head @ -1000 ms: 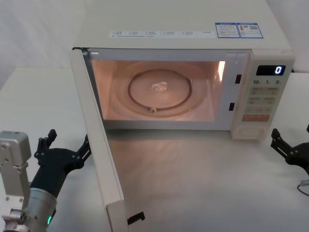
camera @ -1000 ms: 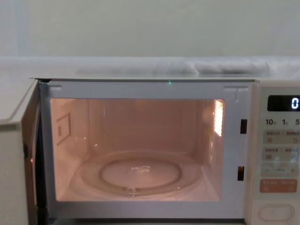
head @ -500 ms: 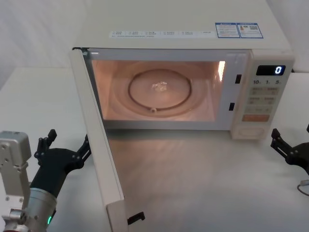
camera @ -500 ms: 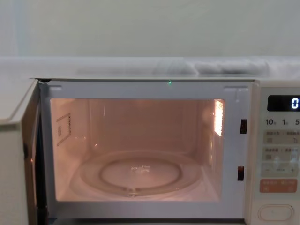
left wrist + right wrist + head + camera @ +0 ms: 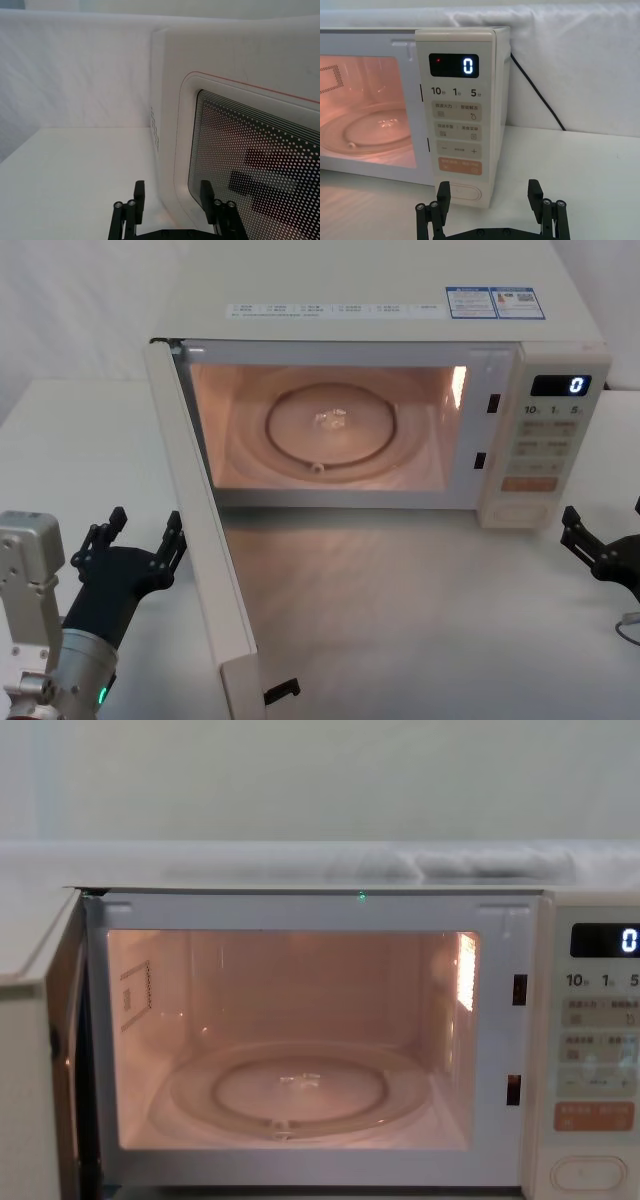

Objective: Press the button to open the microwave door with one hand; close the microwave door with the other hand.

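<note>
The microwave door point(image 5: 205, 570) stands wide open, swung out to the left toward me, and shows edge-on as door point(image 5: 30, 1070) in the chest view. My left gripper point(image 5: 146, 522) is open just left of the door's outer face. In the left wrist view the left gripper point(image 5: 172, 197) sits close to the door point(image 5: 225, 150) with its dotted dark window. The cream pill-shaped button point(image 5: 520, 512) is at the bottom of the control panel. My right gripper point(image 5: 604, 510) is open, low and to the right of the panel. In the right wrist view the right gripper point(image 5: 489, 195) faces the button point(image 5: 465, 192), apart from it.
The lit cavity holds a glass turntable point(image 5: 332, 425). The display point(image 5: 454, 65) reads 0. A black cable point(image 5: 540, 95) runs down the wall behind the microwave's right side. White tabletop point(image 5: 420, 620) lies in front of the cavity.
My left gripper has shifted a little, its fingertips now slightly nearer each other and still beside the door. The door and the right gripper have not moved.
</note>
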### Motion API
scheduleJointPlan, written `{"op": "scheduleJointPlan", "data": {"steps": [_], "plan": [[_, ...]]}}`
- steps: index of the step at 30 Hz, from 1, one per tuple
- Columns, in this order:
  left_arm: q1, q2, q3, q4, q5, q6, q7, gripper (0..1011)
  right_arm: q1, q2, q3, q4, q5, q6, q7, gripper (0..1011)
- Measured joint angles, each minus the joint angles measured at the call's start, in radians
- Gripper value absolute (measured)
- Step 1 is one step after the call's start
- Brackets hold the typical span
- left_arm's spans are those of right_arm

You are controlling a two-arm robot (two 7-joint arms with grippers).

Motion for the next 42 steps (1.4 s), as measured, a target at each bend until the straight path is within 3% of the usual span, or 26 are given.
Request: {"op": "scheduleJointPlan", "data": {"steps": [11,12,24,34,42], "plan": [[0.000,0.000,0.000,0.000,0.000,0.000,0.000,413,0.000,0.000,0.000,0.000,0.000,0.000,0.000,1002],[0.000,0.000,0.000,0.000,0.000,0.000,0.000,342,0.000,0.000,0.000,0.000,0.000,0.000,0.000,1002],[0.000,0.000,0.000,0.000,0.000,0.000,0.000,0,0.000,0.000,0.000,0.000,0.000,0.000,0.000,1002],[0.000,0.000,0.000,-0.001,0.000,0.000,-0.001,0,0.000,0.000,0.000,0.000,0.000,0.000,0.000,1002],[0.024,-0.006,-0.027,-0.072,-0.052,0.044,-0.073,0,0.000,0.000,0.000,0.000,0.000,0.000,0.000,1002]]}}
